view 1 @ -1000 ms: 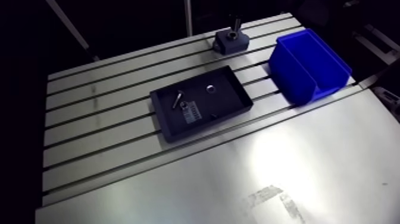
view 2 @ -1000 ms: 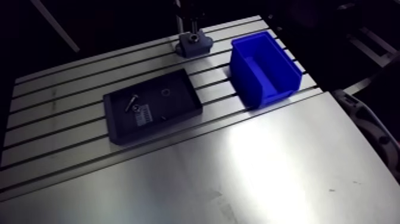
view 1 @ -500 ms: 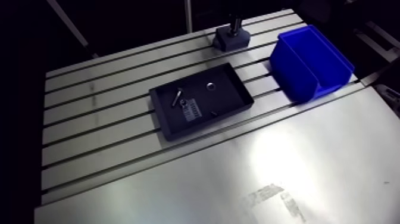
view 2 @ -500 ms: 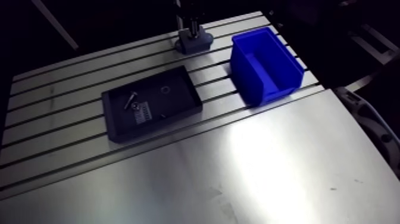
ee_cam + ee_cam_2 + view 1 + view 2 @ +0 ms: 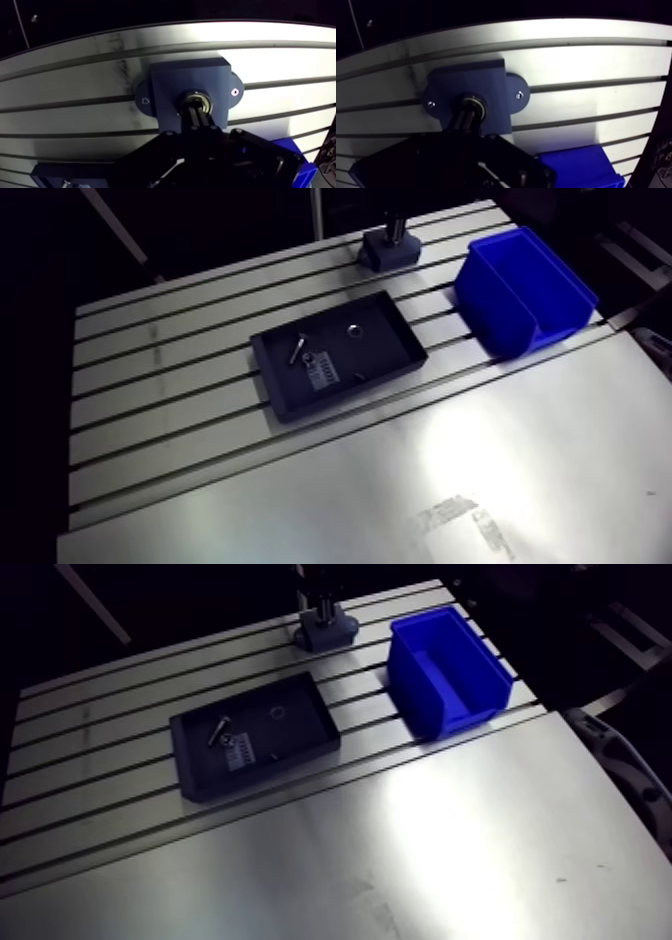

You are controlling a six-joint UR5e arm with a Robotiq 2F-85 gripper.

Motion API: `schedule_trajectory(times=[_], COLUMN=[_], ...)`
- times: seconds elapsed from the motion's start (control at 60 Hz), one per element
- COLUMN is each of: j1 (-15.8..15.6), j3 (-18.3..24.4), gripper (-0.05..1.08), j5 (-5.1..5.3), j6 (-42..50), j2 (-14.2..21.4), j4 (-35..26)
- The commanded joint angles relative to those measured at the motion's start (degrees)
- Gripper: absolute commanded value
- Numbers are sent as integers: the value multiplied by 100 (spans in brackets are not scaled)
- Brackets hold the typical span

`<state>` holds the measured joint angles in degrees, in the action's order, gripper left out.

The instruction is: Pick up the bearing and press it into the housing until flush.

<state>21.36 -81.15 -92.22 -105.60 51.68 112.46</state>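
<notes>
The dark blue-grey housing (image 5: pixel 170 85) is bolted to the slotted table at its far edge, seen small in the arm view (image 5: pixel 385 253). A metal bearing (image 5: pixel 192 95) sits in its round bore as a shiny ring. My gripper (image 5: pixel 196 111) stands directly over the bore, its two dark fingers pressed together and their tips resting on the bearing's middle. Nothing is held between them. The fingertips hide the centre of the bearing, so I cannot tell how deep it sits. In the arm view the gripper (image 5: pixel 395 226) is a small dark post on top of the housing.
A black tray (image 5: pixel 400 353) lies mid-table with a screw (image 5: pixel 298 348), a small ring (image 5: pixel 354 331) and a few other small parts in it. A blue bin (image 5: pixel 520 288) stands to the right of the housing, also beside the gripper in the wrist view (image 5: pixel 581 160).
The arm view has shifted slightly with the arm. The gripper stays on top of the housing; tray and bin have not moved on the table.
</notes>
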Motion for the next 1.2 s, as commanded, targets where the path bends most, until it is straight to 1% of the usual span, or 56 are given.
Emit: schedule_trajectory(times=[0.017,0.55,0.733,1.2], j1=[0,-9,-9,-18], j3=[8,42,18,-1], gripper=[108,108,108,108], j5=[-2,-2,15,24], j6=[0,0,-16,-26], j2=[-6,-83,-93,-86], j4=[0,1,216,211])
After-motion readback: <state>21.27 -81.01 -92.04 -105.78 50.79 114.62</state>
